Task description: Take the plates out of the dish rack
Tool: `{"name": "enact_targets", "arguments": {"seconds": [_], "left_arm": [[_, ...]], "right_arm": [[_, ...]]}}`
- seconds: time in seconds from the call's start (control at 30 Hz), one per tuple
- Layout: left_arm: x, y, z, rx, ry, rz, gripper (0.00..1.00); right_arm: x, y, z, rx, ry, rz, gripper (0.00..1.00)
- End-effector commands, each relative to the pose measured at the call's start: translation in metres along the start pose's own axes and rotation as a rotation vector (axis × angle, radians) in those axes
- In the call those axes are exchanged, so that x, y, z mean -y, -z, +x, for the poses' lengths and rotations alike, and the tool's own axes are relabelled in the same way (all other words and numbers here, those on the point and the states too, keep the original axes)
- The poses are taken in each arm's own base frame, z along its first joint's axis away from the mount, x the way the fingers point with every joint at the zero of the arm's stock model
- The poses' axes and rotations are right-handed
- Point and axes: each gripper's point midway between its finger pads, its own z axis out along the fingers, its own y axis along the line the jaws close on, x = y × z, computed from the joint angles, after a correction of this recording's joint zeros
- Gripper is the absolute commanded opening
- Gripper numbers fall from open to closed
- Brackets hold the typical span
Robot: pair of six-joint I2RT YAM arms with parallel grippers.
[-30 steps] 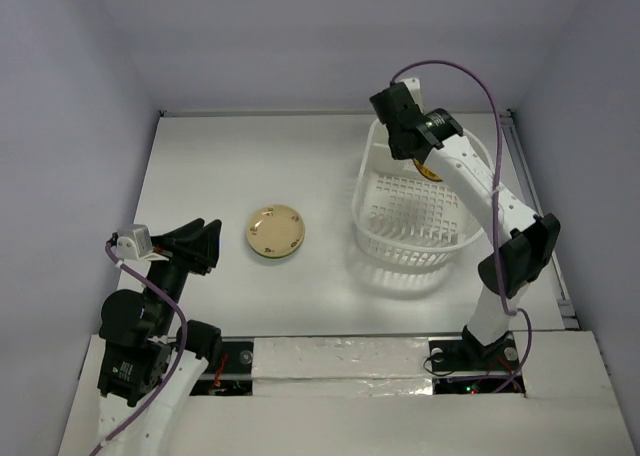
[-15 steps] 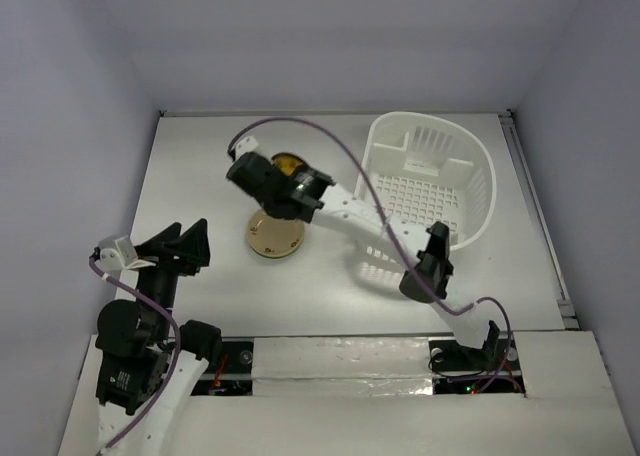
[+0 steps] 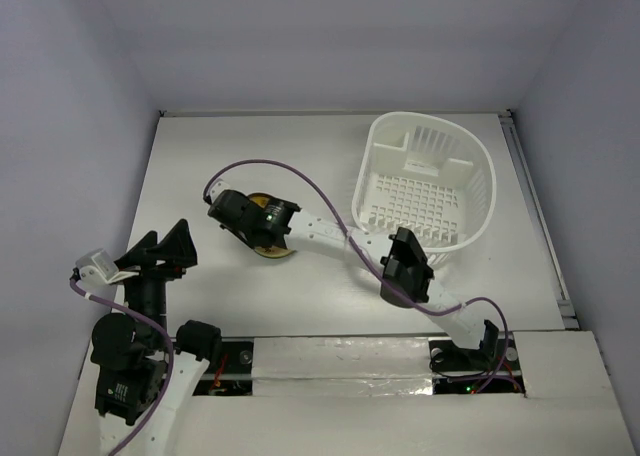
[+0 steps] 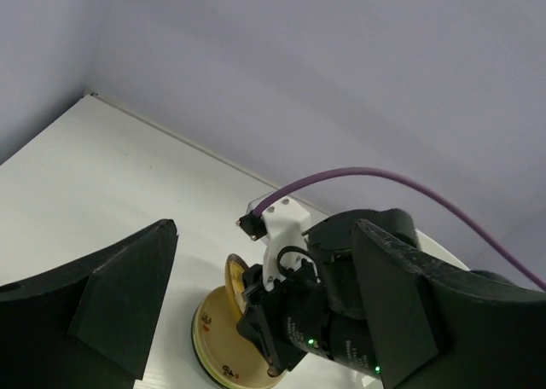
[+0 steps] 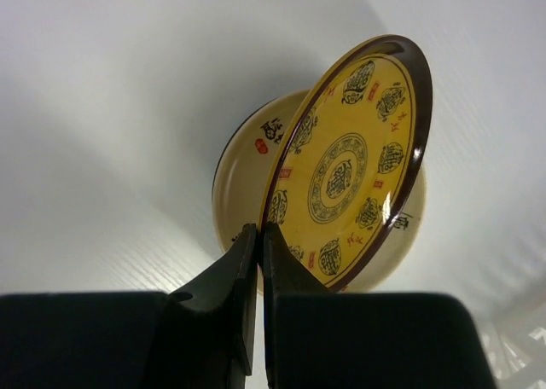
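Observation:
My right gripper (image 5: 260, 235) is shut on the rim of a yellow-orange plate (image 5: 350, 163) with dark patterns. It holds the plate tilted on edge just over a cream plate (image 5: 243, 163) that lies flat on the table. From above, the right gripper (image 3: 245, 221) reaches left across the table to the yellow-orange plate (image 3: 262, 202) and the cream plate (image 3: 280, 253). The white dish rack (image 3: 487, 176) stands at the back right with no plate showing inside. My left gripper (image 3: 165, 248) is open and empty, left of the plates. In its own view, the left gripper (image 4: 264, 235) faces the cream plate (image 4: 217, 342).
The right arm (image 3: 400, 266) stretches low across the table in front of the rack, trailing a purple cable (image 3: 300, 171). Grey walls close in the table on the left, back and right.
The right arm has swung from the rack to the left with the yellow-orange plate and lowered it over the cream plate. The left gripper has opened wider and drawn back toward the near left.

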Motion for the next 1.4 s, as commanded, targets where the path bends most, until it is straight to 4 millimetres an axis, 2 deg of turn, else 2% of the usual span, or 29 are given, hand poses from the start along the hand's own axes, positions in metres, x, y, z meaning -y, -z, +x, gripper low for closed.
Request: {"name": "enact_targets", "arguments": {"seconds": [0.0, 0.1, 0.17, 0.2, 0.27, 0.33, 0.4, 0.43, 0.5, 0.53, 0.6, 0.67, 0.73, 0.77, 0.8, 0.87, 0.9, 0.97, 1.0, 1.03, 1.07, 1.1, 1.13, 1.17, 1.2, 1.23, 1.27, 1.33, 1.37], "left_arm": [[0.002, 0.004, -0.020, 0.061, 0.028, -0.006, 0.80], [0.002, 0.004, -0.021, 0.061, 0.026, -0.010, 0.91], [0.000, 0.004, -0.022, 0.065, 0.029, -0.023, 0.95], [-0.001, 0.004, -0.023, 0.069, 0.031, -0.028, 0.99], [-0.006, 0.005, -0.026, 0.084, 0.028, -0.054, 0.99], [-0.008, 0.006, -0.032, 0.103, 0.026, -0.072, 0.99], [-0.011, 0.006, -0.036, 0.117, 0.028, -0.089, 0.99], [-0.010, 0.006, -0.036, 0.117, 0.028, -0.084, 0.99], [-0.008, 0.004, -0.033, 0.105, 0.029, -0.077, 0.99], [-0.007, 0.003, -0.032, 0.100, 0.027, -0.070, 0.99], [-0.002, 0.001, -0.029, 0.084, 0.024, -0.048, 0.99], [0.005, 0.000, -0.027, 0.070, 0.017, -0.012, 0.99], [0.010, -0.003, -0.022, 0.052, 0.008, 0.008, 0.99], [0.015, -0.004, -0.020, 0.038, 0.004, 0.035, 0.99], [0.018, -0.007, -0.017, 0.023, -0.003, 0.046, 0.99], [0.025, -0.010, -0.010, -0.014, -0.017, 0.080, 0.99], [0.028, -0.014, -0.006, -0.037, -0.024, 0.085, 0.99], [0.035, -0.017, -0.001, -0.070, -0.028, 0.113, 0.99], [0.038, -0.020, 0.002, -0.087, -0.032, 0.118, 0.99], [0.041, -0.021, 0.003, -0.096, -0.034, 0.129, 0.99], [0.045, -0.022, 0.002, -0.096, -0.032, 0.145, 0.99], [0.048, -0.024, 0.001, -0.100, -0.033, 0.152, 0.99], [0.050, -0.025, -0.001, -0.094, -0.032, 0.158, 0.99], [0.053, -0.025, -0.002, -0.093, -0.032, 0.169, 0.99], [0.054, -0.025, -0.005, -0.086, -0.032, 0.174, 0.99], [0.056, -0.026, -0.006, -0.084, -0.033, 0.177, 0.99], [0.057, -0.026, -0.008, -0.076, -0.032, 0.181, 0.99], [0.057, -0.028, -0.006, -0.079, -0.030, 0.181, 0.99], [0.058, -0.029, -0.005, -0.085, -0.028, 0.182, 0.99]], "right_arm": [[-0.020, -0.015, 0.000, 0.037, 0.012, -0.037, 0.00], [-0.026, -0.022, 0.014, 0.012, 0.027, -0.021, 0.00], [-0.022, -0.019, 0.013, 0.022, 0.014, -0.006, 0.12], [-0.021, -0.018, 0.017, 0.015, 0.007, -0.005, 0.25], [-0.019, -0.013, 0.012, 0.039, -0.016, -0.002, 0.38], [-0.014, 0.001, 0.005, 0.066, -0.050, -0.009, 0.55], [-0.009, 0.010, 0.000, 0.085, -0.082, -0.003, 0.62], [-0.003, 0.022, -0.006, 0.106, -0.101, 0.001, 0.67], [0.005, 0.036, -0.011, 0.134, -0.138, 0.014, 0.72], [0.015, 0.057, -0.023, 0.178, -0.167, 0.013, 0.76], [0.024, 0.068, -0.019, 0.208, -0.210, 0.029, 0.78], [0.044, 0.098, -0.022, 0.282, -0.269, 0.049, 0.79], [0.060, 0.118, -0.020, 0.333, -0.325, 0.075, 0.75], [0.085, 0.153, -0.034, 0.429, -0.400, 0.112, 0.69], [0.092, 0.154, -0.013, 0.420, -0.418, 0.141, 0.41], [0.123, 0.184, -0.007, 0.498, -0.510, 0.227, 0.07], [0.144, 0.212, 0.005, 0.549, -0.581, 0.247, 0.00], [0.176, 0.247, 0.020, 0.635, -0.684, 0.322, 0.00], [0.202, 0.290, 0.027, 0.729, -0.779, 0.323, 0.00], [0.210, 0.292, 0.048, 0.734, -0.795, 0.351, 0.00], [0.229, 0.311, 0.061, 0.775, -0.856, 0.404, 0.00], [0.251, 0.346, 0.078, 0.853, -0.951, 0.405, 0.07], [0.258, 0.348, 0.095, 0.858, -0.969, 0.427, 0.13], [0.269, 0.360, 0.110, 0.880, -1.016, 0.462, 0.24], [0.277, 0.368, 0.121, 0.897, -1.048, 0.477, 0.41], [0.290, 0.387, 0.137, 0.943, -1.114, 0.475, 0.71], [0.297, 0.389, 0.153, 0.939, -1.163, 0.519, 0.81], [0.308, 0.399, 0.179, 0.943, -1.222, 0.548, 0.92], [0.313, 0.401, 0.190, 0.944, -1.253, 0.581, 0.93]]}}
